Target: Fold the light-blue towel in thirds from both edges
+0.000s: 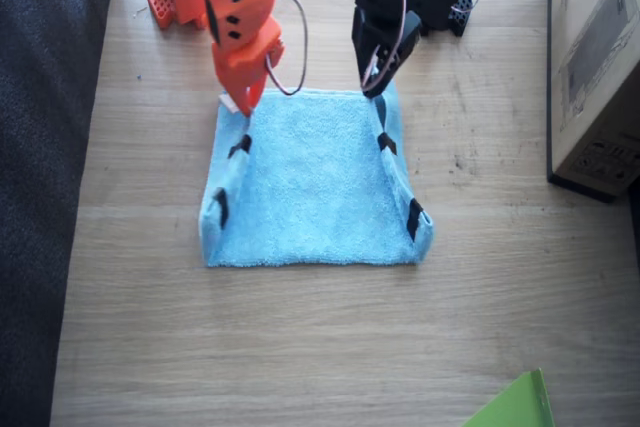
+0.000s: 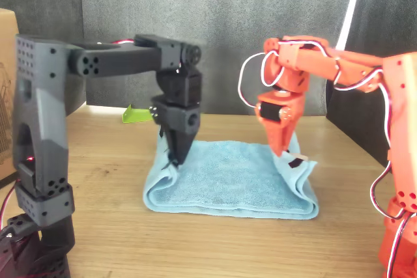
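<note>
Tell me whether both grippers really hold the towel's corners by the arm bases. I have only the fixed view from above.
Observer: In the front view the left gripper narrows to a closed point, and the light-blue towel is drawn up to it, off the table.
Operator: Check the right one.
Observer: The right gripper also looks shut on cloth. That corner stands up behind it, and the white tag sticks out beside its tips.
Operator: Report the middle.
Observer: It lies flat on the table. Only the two gripped sides rise.
</note>
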